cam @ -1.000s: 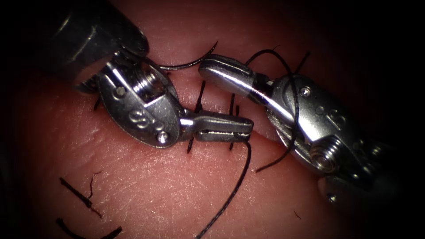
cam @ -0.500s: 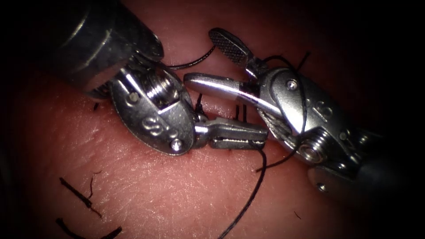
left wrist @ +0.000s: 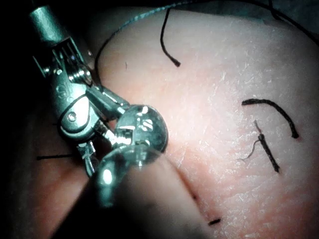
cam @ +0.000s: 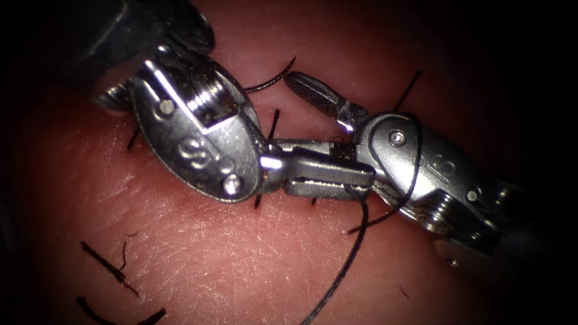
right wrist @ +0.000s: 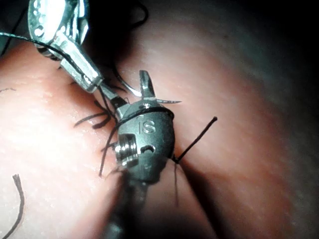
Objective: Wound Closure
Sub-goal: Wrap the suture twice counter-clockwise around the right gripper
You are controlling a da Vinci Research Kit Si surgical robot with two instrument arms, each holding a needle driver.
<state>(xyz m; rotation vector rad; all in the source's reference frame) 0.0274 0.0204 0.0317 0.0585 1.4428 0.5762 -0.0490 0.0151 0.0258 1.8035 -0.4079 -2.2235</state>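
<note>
where needle lies free (curving crosswise) | left tool grips thread

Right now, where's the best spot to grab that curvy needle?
Probably the needle's bare arc, taken crosswise from the right: its other end hides behind the left tool, so whether it's in the tissue is unclear. The right tool's open fingers hold nothing and sit nearest; the left tool's grip thread.

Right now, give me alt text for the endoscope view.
The left tool grips the thread over the stitched cut in the tissue. The right tool is open, holding nothing, beside the needle lying on the tissue.
</note>
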